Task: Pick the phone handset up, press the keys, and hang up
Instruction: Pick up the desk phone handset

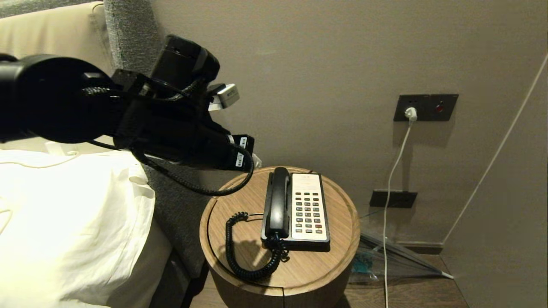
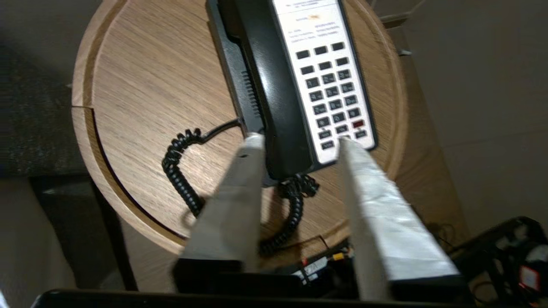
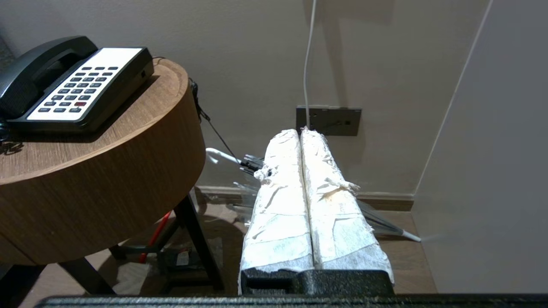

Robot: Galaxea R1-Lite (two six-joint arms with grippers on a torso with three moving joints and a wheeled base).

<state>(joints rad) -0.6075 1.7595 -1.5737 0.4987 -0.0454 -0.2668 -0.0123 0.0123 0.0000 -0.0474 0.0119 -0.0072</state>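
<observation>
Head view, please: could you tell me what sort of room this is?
Probably a hotel bedroom: a bed with white bedding and padded headboard, plus a corded desk phone on a round wooden bedside table.

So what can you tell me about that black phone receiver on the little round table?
The phone handset is a long black receiver of smooth plastic with thick rounded ends. It lies flat in its cradle along the left side of the phone base, beside the cream faceplate with the keys. A black coiled cord runs from its near end and loops over the round wooden table. Nothing grips it: the left gripper hangs above it with fingers apart.
</observation>
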